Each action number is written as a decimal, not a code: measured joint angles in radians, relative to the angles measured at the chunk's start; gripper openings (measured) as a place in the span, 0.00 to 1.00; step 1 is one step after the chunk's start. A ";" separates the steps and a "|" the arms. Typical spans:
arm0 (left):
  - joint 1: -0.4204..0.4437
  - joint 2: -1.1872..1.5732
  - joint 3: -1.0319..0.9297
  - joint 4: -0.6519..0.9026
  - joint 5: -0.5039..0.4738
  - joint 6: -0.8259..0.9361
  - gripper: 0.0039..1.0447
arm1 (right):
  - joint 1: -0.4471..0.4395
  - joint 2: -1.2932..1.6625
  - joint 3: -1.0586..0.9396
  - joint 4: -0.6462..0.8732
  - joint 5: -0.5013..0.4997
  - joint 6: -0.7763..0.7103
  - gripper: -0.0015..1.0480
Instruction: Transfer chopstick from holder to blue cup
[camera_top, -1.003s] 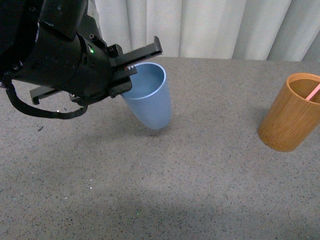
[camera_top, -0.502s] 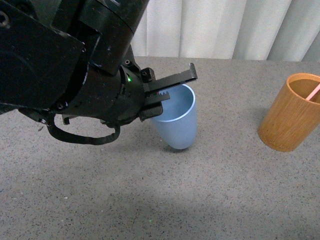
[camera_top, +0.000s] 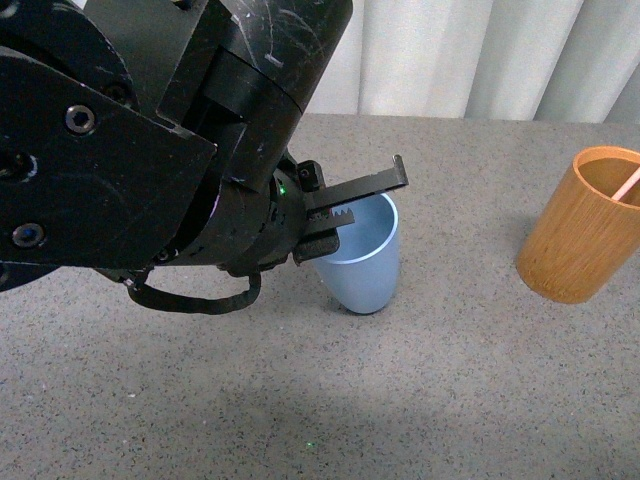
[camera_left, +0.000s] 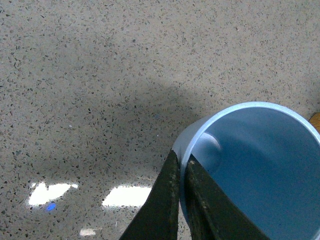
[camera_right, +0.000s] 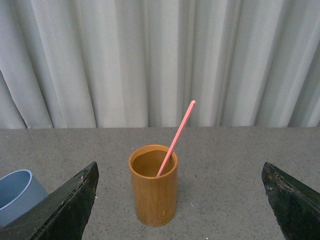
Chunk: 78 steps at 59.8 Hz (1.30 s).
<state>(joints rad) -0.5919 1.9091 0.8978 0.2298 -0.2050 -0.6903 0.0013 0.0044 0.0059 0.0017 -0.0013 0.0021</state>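
Observation:
My left gripper (camera_top: 355, 205) is shut on the rim of the light blue cup (camera_top: 362, 270), which stands upright with its base at the grey table, near the centre. In the left wrist view the two dark jaws pinch the cup wall (camera_left: 197, 145) at the left gripper (camera_left: 181, 167). The orange-brown bamboo holder (camera_top: 580, 225) stands at the right edge with a pink-red chopstick (camera_top: 628, 184) leaning in it. In the right wrist view the holder (camera_right: 153, 187) and the chopstick (camera_right: 177, 135) stand ahead of my right gripper (camera_right: 180, 200), which is open and empty, well short of them.
A white curtain (camera_top: 480, 55) hangs behind the table's far edge. The speckled grey tabletop (camera_top: 450, 380) spreads between cup and holder. The left arm's black body (camera_top: 130, 150) fills the upper left of the front view. The blue cup also shows in the right wrist view (camera_right: 15, 192).
My left arm has carried the blue cup rightward and down, from tilted and lifted to upright at the table. The holder and chopstick have not moved.

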 joint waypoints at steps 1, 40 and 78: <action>0.000 0.000 0.000 0.000 -0.002 0.000 0.03 | 0.000 0.000 0.000 0.000 0.000 0.000 0.91; -0.001 -0.005 -0.012 0.024 0.013 -0.014 0.73 | 0.000 0.000 0.000 0.000 0.000 0.000 0.91; 0.567 -0.491 -0.728 0.995 0.180 0.645 0.25 | 0.000 0.000 0.000 0.000 0.000 0.000 0.91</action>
<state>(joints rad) -0.0246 1.4178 0.1699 1.2247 -0.0254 -0.0448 0.0013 0.0044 0.0059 0.0013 -0.0013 0.0017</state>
